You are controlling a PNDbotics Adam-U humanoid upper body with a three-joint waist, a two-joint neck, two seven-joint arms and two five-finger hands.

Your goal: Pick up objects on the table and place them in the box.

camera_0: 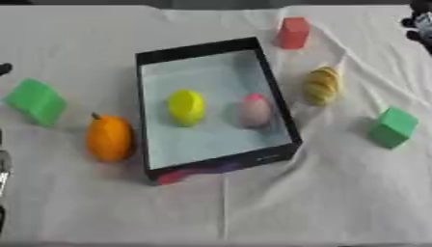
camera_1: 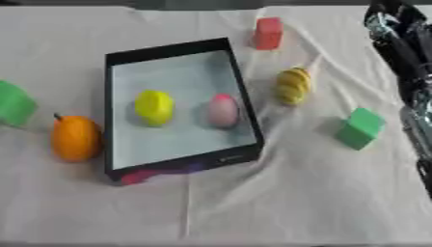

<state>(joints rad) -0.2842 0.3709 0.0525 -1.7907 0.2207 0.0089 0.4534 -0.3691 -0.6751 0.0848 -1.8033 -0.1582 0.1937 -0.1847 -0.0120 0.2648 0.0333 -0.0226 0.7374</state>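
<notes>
A black-rimmed box [camera_0: 201, 48] with a pale floor lies in the middle of the white cloth. Inside it sit a yellow round object [camera_0: 185, 107] and a pink egg-shaped object [camera_0: 255, 110]. Outside, an orange fruit [camera_0: 110, 138] and a green block [camera_0: 35, 101] lie to its left. A red block [camera_0: 293, 32] stands beyond its far right corner, with a yellow striped object [camera_0: 322, 85] and a second green block [camera_0: 393, 126] to its right. My right hand and arm [camera_1: 397, 29] show as a dark and silver shape down the right edge, touching nothing. Only slivers of my left hand [camera_0: 3, 169] show at the left edge.
The white cloth [camera_0: 320, 202] is creased, with a ridge running from the box's front toward the near edge. A red and purple patch [camera_0: 182, 174] shows on the box's front wall.
</notes>
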